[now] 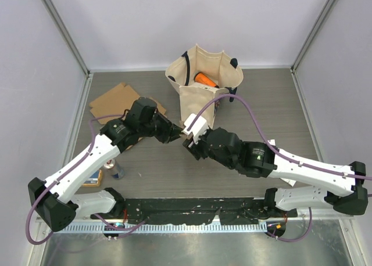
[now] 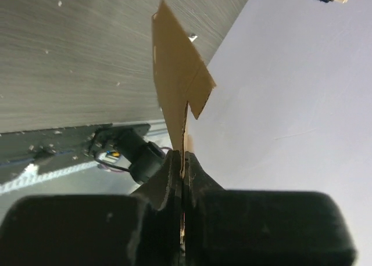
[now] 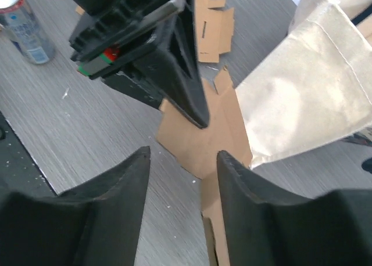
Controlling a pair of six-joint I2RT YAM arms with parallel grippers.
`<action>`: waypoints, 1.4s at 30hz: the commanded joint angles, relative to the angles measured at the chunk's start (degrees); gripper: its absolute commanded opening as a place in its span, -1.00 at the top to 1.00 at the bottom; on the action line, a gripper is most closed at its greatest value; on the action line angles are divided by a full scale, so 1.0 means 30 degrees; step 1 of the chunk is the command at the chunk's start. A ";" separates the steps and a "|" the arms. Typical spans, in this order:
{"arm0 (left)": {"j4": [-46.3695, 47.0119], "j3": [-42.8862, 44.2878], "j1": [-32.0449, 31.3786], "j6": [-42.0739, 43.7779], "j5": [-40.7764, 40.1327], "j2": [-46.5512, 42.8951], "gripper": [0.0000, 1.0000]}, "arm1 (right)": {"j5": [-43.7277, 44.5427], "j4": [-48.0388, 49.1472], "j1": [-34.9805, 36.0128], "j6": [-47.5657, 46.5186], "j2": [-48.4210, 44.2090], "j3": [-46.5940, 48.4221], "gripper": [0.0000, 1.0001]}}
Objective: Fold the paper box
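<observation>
The paper box is a flat brown cardboard blank (image 3: 216,123), held off the table between the two arms. My left gripper (image 2: 183,161) is shut on one edge of it, and the sheet (image 2: 177,86) stands edge-on out of the jaws. In the top view the left gripper (image 1: 173,132) meets the right gripper (image 1: 189,139) at mid table. My right gripper (image 3: 183,161) is open, its jaws apart with part of the blank between them. A strip of the cardboard runs down beside its right finger (image 3: 244,184). The left gripper's black fingers (image 3: 187,89) lie over the blank.
A cream cloth bag (image 1: 203,83) with an orange item (image 1: 204,79) stands behind the grippers, close on the right (image 3: 302,103). More flat cardboard blanks (image 1: 119,100) lie at the back left. A drink can (image 1: 117,171) and a small box (image 1: 93,178) sit by the left arm.
</observation>
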 commanded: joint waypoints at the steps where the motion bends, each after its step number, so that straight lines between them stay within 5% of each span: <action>1: 0.1707 -0.0422 0.0088 0.5045 -0.0647 -0.0669 1.00 | 0.1245 -0.1429 -0.0075 0.2874 -0.1160 0.1543 -0.26; 4: 0.1219 -0.0629 0.0235 1.0434 0.0583 -0.0377 1.00 | -0.0307 -0.3394 -0.0573 0.4167 -0.2597 0.2774 -0.41; 10: -0.2125 -0.1214 0.0235 1.8788 0.4186 0.0181 1.00 | -0.2064 -0.3927 -0.2444 0.2942 -0.3480 0.2837 -0.33; 13: -0.2946 -0.1303 0.0206 2.1624 0.4715 -0.0344 1.00 | -0.6596 -0.3048 -0.5195 0.0076 -0.3128 0.1520 -0.32; 17: -0.2513 -0.1126 0.0206 2.3862 0.6293 -0.1252 1.00 | -1.6958 -0.1640 -1.0290 -0.1106 -0.2136 -0.0533 -0.33; 18: -0.2480 -0.0981 0.0206 2.4300 0.6791 -0.1371 1.00 | -2.1450 -0.1495 -1.1112 -0.1047 -0.1754 -0.0621 -0.33; 19: -0.2422 -0.0893 0.0206 2.5001 0.7579 -0.1488 1.00 | -2.2307 -0.1262 -1.1526 -0.0844 -0.1083 -0.0680 -0.29; 32: -0.2832 0.0221 0.0206 2.8082 1.0750 -0.2074 1.00 | -2.6708 0.2315 -1.1677 0.0360 -0.0725 -0.3170 -0.11; 42: -0.1045 0.0163 0.0206 2.7850 1.3007 -0.2983 1.00 | -2.7938 0.3896 -1.1677 0.1322 -0.0783 -0.3785 0.01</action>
